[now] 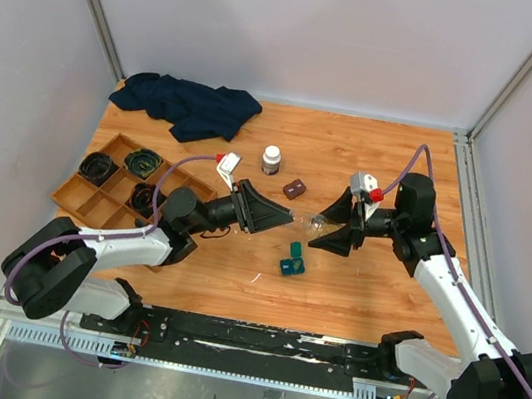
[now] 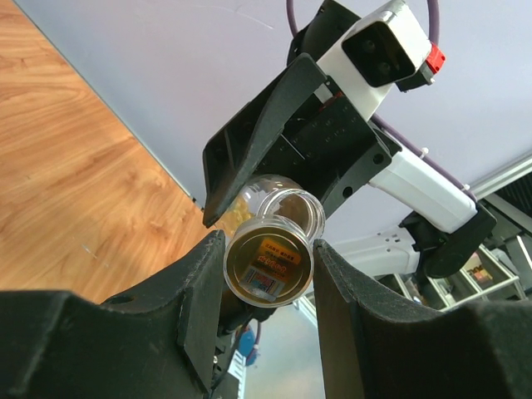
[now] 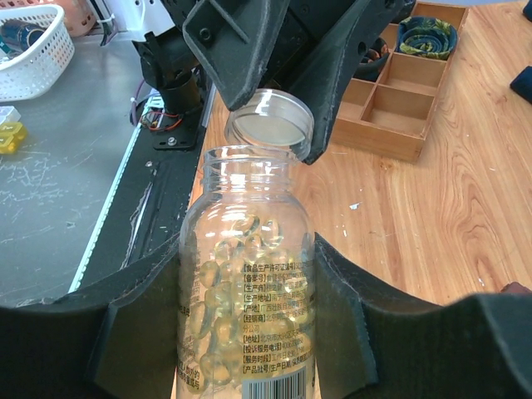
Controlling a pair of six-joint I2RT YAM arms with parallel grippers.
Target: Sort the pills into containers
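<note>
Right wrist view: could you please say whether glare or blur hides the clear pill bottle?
Right wrist view: the clear plastic pill bottle is sharp, label print readable, small glints on its neck; the clear round lid looks washed-out. Left wrist view: the lid is sharp in front of the clear bottle.

Bottle [image 3: 245, 274] clear, capsules [image 3: 241, 241] yellow; cap [image 3: 268, 125] clear; case [image 1: 293, 262] teal; cloth [image 1: 188, 104] navy; tray [image 1: 72, 199] brown wood.
</note>
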